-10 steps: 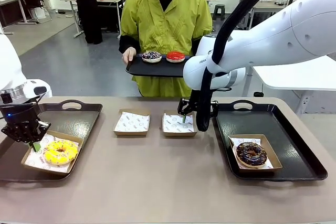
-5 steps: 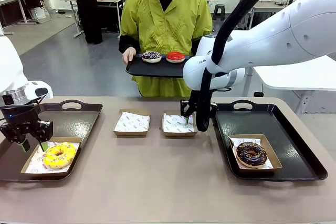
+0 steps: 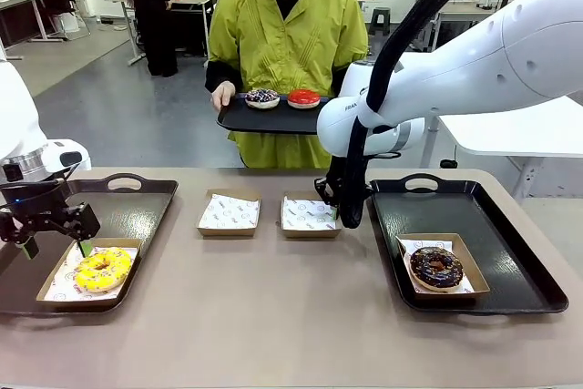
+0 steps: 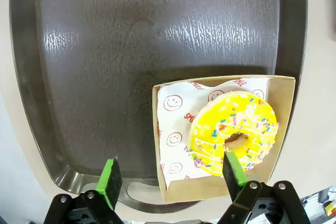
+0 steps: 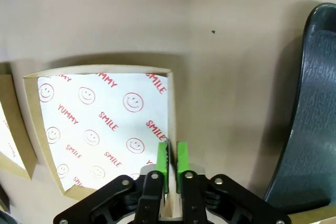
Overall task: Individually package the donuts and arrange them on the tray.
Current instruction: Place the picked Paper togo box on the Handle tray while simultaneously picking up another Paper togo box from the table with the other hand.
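Tan table (image 3: 273, 334) in a lab room, with a person (image 3: 287, 34) in a yellow-green top at the far side. Two black trays lie on the table: left tray (image 3: 137, 198) and right tray (image 3: 515, 225).

Left side: my left gripper (image 4: 169, 160) hangs over the left tray with its jaws spread wide and nothing held between them. In the wrist view, one pad stands over bare tray and the other over the rim of the yellow donut (image 4: 234, 132). The donut lies in a paper-lined box (image 4: 164, 195) at the near end of that tray.

Middle: two boxes sit side by side on the bare table, left empty box (image 3: 229, 213) and right empty box (image 3: 305, 216). My right gripper (image 5: 172, 145) is down at the right empty box, jaws narrow, pinching its cardboard side wall between the green pads.

Right side: the chocolate donut (image 3: 435, 267) sits in its own box (image 3: 462, 245) on the right tray.

Far side: the person holds a small dark tray (image 3: 273, 121) carrying the purple-dark donut (image 3: 262, 97) and the red donut (image 3: 303, 97), side by side.
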You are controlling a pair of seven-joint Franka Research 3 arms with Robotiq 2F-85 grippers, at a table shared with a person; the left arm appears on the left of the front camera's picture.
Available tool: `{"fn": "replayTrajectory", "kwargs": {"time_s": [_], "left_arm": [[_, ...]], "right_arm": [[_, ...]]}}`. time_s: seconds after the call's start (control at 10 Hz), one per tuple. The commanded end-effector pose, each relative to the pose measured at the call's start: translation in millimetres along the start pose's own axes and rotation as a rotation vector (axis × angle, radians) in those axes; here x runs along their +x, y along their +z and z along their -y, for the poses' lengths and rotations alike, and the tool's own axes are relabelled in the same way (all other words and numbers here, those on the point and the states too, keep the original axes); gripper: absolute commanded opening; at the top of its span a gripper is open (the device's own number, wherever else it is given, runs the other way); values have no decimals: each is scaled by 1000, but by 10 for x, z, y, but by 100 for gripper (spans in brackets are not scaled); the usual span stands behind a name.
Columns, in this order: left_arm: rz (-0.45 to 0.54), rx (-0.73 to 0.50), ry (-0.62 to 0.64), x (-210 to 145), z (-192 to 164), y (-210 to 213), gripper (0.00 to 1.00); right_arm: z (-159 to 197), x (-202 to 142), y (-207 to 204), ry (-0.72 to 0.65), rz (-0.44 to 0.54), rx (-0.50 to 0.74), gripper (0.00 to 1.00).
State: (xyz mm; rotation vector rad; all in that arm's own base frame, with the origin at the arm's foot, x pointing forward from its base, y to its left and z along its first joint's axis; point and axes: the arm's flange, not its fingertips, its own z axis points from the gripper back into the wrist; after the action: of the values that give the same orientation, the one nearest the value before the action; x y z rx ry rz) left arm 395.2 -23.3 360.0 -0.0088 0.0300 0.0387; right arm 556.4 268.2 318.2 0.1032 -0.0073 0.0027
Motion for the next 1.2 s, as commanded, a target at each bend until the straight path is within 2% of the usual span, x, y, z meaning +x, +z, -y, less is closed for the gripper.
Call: {"fn": "replayTrajectory", "kwargs": {"time_s": [0.0,0.3,0.5,0.6,0.8,0.9,1.1], "left_arm": [[14,-11,4,-26,-12,11,100],[8,-36,10,-48,-62,83,100],[21,-141,-5,-164,-210,300,100],[42,-227,-22,-256,-318,473,100],[113,-493,-58,-502,-662,920,100],[146,-621,-40,-574,-905,1091,100],[140,-876,29,-629,-1520,1269,100]], "right_arm": [[-39,64,-1,-3,16,-30,0],[-47,25,95,-20,5,-21,0],[-108,-123,500,21,29,15,0],[-114,-184,758,35,51,28,0],[-88,-259,1358,34,63,37,0],[-108,-285,1613,41,66,34,0],[-133,-224,1982,22,62,35,0]]}}
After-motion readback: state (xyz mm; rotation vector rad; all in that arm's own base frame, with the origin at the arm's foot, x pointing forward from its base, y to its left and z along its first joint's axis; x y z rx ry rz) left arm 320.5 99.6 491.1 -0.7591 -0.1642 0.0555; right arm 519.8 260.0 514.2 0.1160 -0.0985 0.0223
